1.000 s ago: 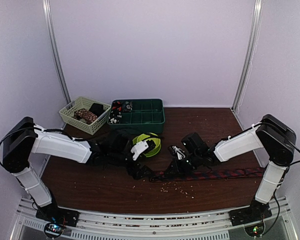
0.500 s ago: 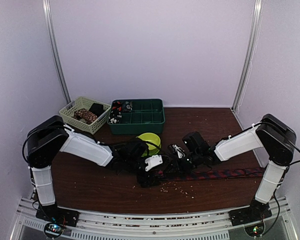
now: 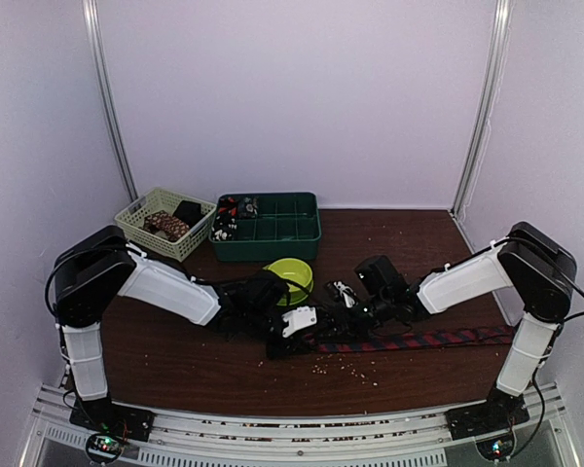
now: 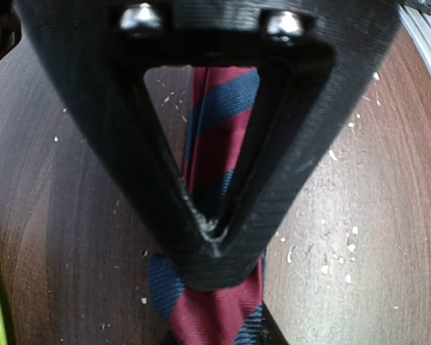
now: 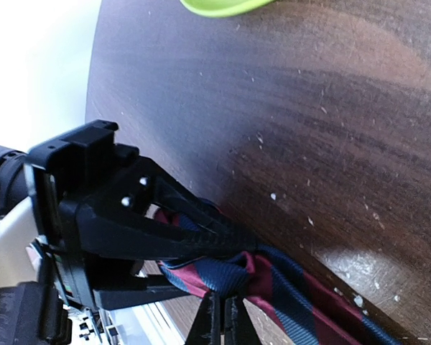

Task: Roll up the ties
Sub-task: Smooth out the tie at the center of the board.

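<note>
- We see the striped tie (image 3: 423,340) lying flat on the brown table (image 3: 175,360). From above, it runs from 9 o'clock to 3 o'clock.
- The left gripper (image 4: 212,231) sits at the tie's 9 o'clock end. Its two fingers meet in a point and pinch the red and blue cloth.
- The right gripper (image 5: 221,316) is just beside it, at about 2 o'clock. Its fingers are pressed together and the tips touch the tie. We cannot tell if any cloth is between them.
- The green bowl (image 3: 290,275) is at 12 o'clock from the left gripper, apart from the tie.
- The green tray (image 3: 273,229) is at 11 o'clock from the bowl. The basket (image 3: 156,224) is at the tray's 9 o'clock side.
</note>
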